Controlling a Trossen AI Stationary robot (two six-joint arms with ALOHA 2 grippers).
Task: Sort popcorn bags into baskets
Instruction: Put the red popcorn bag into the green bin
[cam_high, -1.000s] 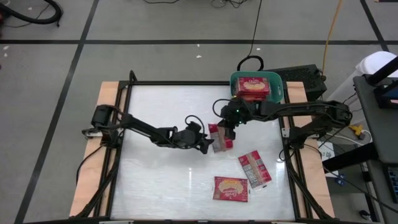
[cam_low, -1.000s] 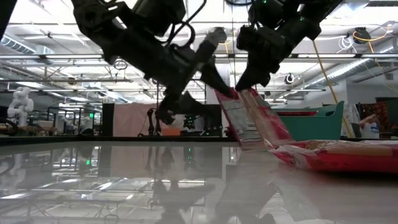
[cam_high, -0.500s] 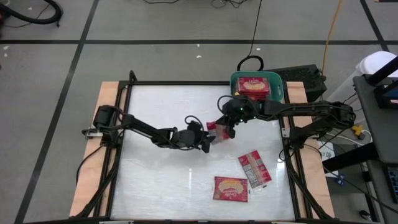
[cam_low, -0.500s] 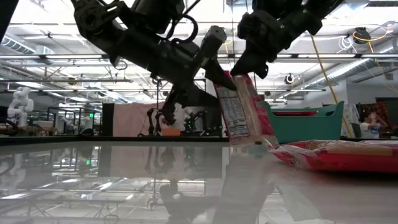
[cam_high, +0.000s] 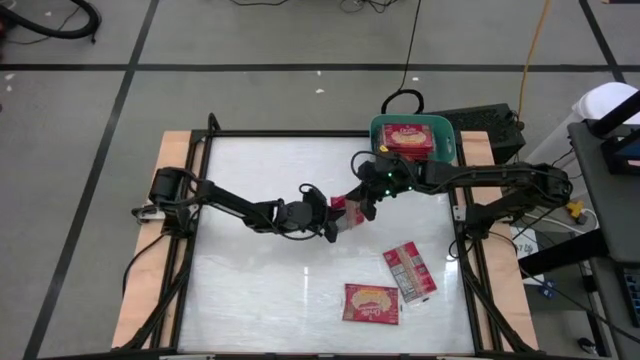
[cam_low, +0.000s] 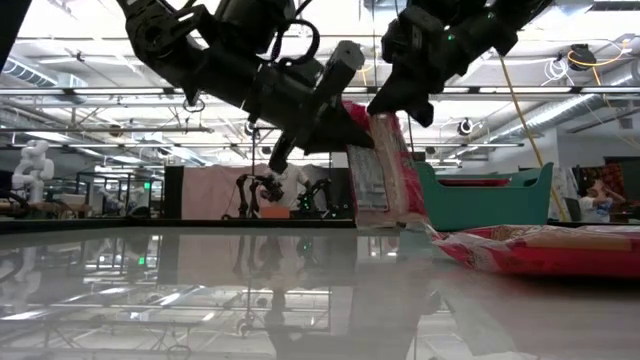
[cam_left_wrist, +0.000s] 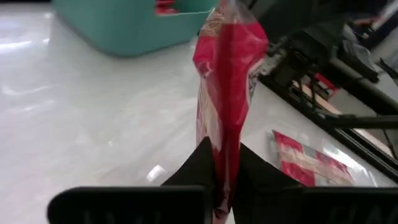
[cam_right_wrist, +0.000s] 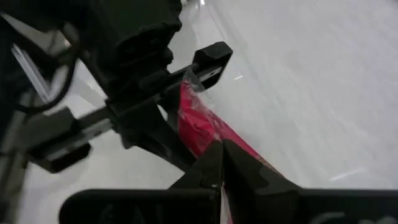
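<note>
- Gripping from two sides at once, both pincers are pressed onto one popcorn bag (cam_high: 345, 211), which is held upright clear of the tabletop (cam_high: 250, 280) near the middle of the high view.
- The left pincer (cam_left_wrist: 224, 180) is seen pinching the bag's left side, its fingers closed flat against the red film.
- The right pincer (cam_right_wrist: 221, 168) is seen pinching the top edge, fingers likewise closed on the film.
- The teal basket (cam_high: 450, 140) sits at the upper right of the high view, with several packets (cam_high: 405, 138) already inside.
- Two more bags lie flat at the lower right of the tabletop: one face up (cam_high: 371, 302), one showing its printed back (cam_high: 410, 271).
- A tear or stretched seam is judged possible if the arms are pulled apart while both grips are kept.
- A drop is judged possible if one grip is released while the other holds only a thin edge; the bag could swing or slip out.
- A missed placement is judged possible, since the basket is partly filled and the bag could catch on the rim.
</note>
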